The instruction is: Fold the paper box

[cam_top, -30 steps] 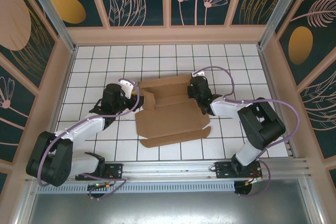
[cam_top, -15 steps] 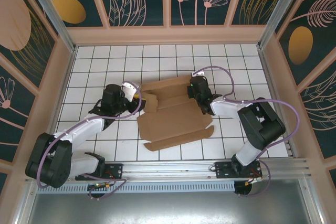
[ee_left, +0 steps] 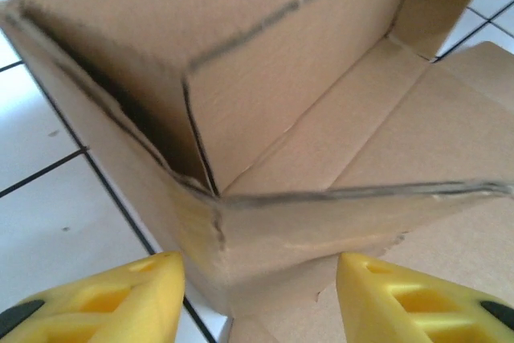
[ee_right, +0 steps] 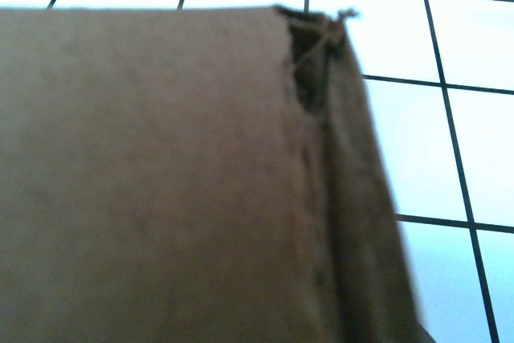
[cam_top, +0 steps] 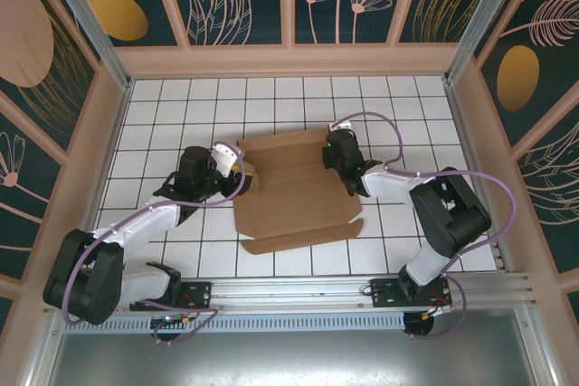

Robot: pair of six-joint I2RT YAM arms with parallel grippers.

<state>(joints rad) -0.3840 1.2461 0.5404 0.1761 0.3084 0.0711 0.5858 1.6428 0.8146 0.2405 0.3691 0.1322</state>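
The paper box [cam_top: 298, 201] is brown cardboard, partly folded, lying mid-table with its rear and left walls raised. My left gripper [cam_top: 237, 167] is at its left rear corner. In the left wrist view that gripper [ee_left: 261, 295] is open, its yellow fingers [ee_left: 128, 299] on either side of the box's [ee_left: 305, 118] outer corner. My right gripper [cam_top: 335, 153] rests on the right rear part of the box. In the right wrist view a cardboard panel [ee_right: 161, 182] hides its fingers. I cannot tell whether they hold the cardboard.
The table [cam_top: 181, 106] is white tile with a dark grid, fenced by low wooden walls [cam_top: 289, 61] at the back and sides. A loose front flap [cam_top: 303, 237] of the box lies flat towards the arm bases.
The left gripper has moved a little right, up to the box's corner, and its jaws have widened slightly. The box shifted slightly and came back. The right gripper has barely moved.
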